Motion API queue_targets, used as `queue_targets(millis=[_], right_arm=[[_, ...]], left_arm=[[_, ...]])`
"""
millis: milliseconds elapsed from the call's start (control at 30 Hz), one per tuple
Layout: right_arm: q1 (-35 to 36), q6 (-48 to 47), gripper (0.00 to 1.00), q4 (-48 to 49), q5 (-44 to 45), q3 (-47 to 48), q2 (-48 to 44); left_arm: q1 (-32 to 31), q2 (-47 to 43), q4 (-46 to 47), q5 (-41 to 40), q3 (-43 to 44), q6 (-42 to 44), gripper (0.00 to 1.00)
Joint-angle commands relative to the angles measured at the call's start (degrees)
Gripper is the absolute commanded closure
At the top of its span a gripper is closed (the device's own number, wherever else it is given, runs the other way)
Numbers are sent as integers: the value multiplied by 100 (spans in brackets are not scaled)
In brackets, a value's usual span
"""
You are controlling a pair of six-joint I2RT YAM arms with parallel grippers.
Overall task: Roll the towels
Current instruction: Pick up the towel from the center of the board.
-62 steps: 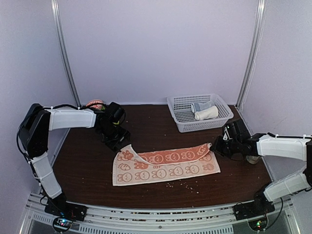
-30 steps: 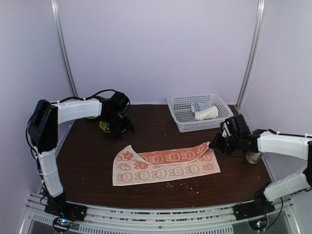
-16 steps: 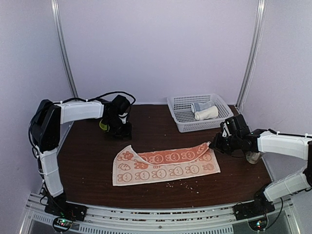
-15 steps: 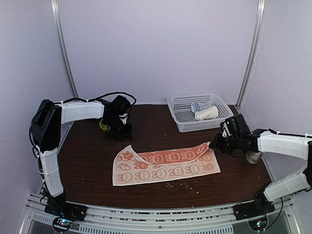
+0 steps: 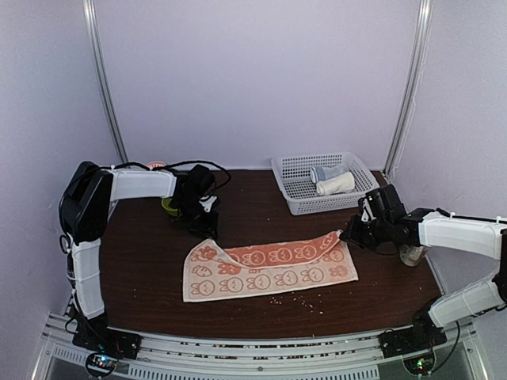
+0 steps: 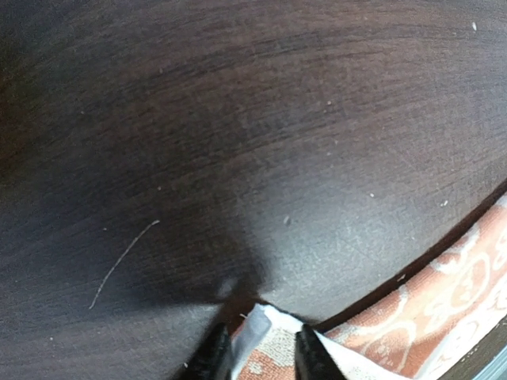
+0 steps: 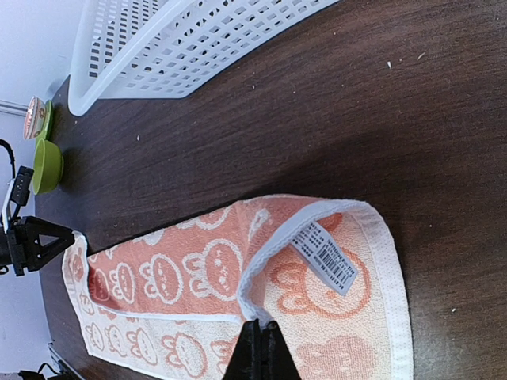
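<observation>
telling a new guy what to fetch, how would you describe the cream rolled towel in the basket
Start at the dark wooden table and find the white plastic basket at its far right corner. Two rolled cloths lie inside. The cream-white towel is the nearer, right-hand roll, warmer and lighter than the grey-blue bundle beside it.

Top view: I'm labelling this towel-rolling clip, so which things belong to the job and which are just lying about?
Job: orange-red terry towel with white rabbit prints; rolled cream-white towel.
Lying about: white plastic mesh basket; pale grey-blue cloth roll; small green bowl.
</observation>
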Motion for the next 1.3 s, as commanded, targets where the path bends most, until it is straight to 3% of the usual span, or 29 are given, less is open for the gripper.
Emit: queue_targets(millis=[0, 200, 467, 1067, 1267], right_arm=[[19, 16, 100, -50, 132, 134, -46], [19, 33, 100, -94, 158, 135, -114], [19, 84, 100, -144, 150, 144, -283], [19, 193, 100, -430, 380, -301, -881], [19, 261, 100, -359, 377, -642, -985]], left_arm=[[-21, 152, 92, 55, 43, 111, 75], [-6, 76, 91, -61, 47, 111, 100], [-9, -936, 787, -201, -738, 221, 100], [-485, -4426, 4310, -57, -5041, 111, 100], [-608, -5158, 4837, -113, -5838, 120, 100]])
